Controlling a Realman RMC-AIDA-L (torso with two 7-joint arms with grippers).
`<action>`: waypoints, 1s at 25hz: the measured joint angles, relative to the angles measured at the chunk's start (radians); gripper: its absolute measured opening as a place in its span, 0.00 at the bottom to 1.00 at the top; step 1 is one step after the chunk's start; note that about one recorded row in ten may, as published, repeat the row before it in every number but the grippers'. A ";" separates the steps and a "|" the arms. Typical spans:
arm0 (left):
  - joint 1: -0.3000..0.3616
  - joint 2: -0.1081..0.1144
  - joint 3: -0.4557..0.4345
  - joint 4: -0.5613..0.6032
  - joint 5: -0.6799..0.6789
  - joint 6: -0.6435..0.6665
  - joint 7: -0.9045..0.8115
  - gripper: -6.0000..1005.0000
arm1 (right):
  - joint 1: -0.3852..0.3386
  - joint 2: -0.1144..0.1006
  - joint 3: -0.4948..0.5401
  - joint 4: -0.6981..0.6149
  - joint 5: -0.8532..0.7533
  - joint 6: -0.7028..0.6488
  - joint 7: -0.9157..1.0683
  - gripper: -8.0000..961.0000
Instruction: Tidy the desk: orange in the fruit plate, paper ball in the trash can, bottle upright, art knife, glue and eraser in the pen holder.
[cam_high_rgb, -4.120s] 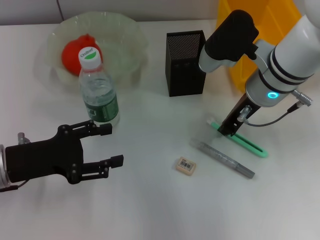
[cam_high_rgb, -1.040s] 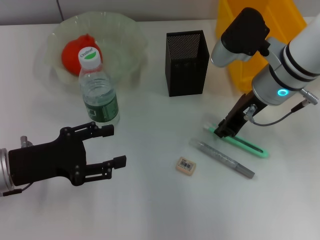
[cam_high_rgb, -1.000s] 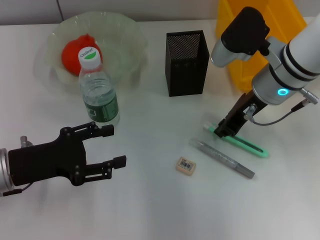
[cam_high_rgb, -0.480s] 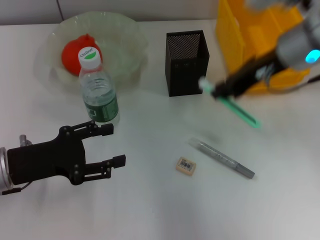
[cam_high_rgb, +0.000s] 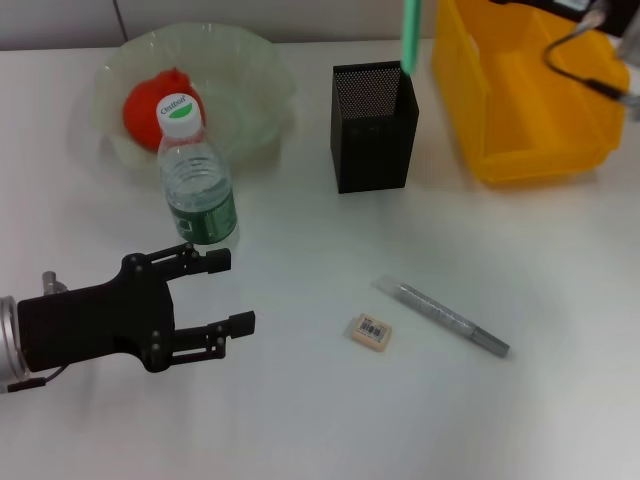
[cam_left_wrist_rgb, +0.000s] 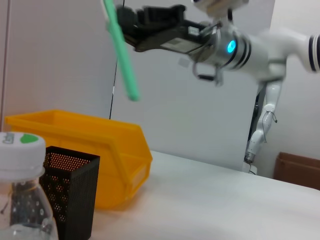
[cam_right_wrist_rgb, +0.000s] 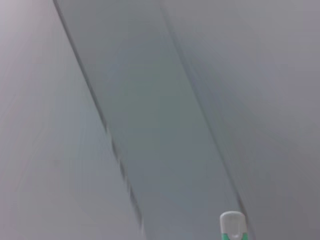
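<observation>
The right gripper (cam_left_wrist_rgb: 131, 22), raised high, is clamped on the green knife (cam_left_wrist_rgb: 121, 52), which hangs above the holder (cam_high_rgb: 373, 126). The left gripper (cam_high_rgb: 215, 293) rests spread apart near the bottle (cam_high_rgb: 197, 180).

Overhead head view; low wrist views

bottle cap (cam_high_rgb: 180, 108), small unreadable print
</observation>
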 joint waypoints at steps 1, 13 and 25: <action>-0.005 0.000 0.000 -0.001 0.000 0.000 -0.002 0.78 | 0.018 0.002 -0.008 0.093 0.077 0.018 -0.133 0.18; -0.008 0.004 0.000 0.004 -0.001 -0.004 -0.006 0.78 | 0.133 0.011 -0.052 0.426 0.222 0.258 -0.577 0.27; -0.011 0.005 -0.003 0.006 -0.002 0.000 -0.006 0.78 | -0.116 -0.027 -0.323 -0.230 0.034 0.134 -0.019 0.65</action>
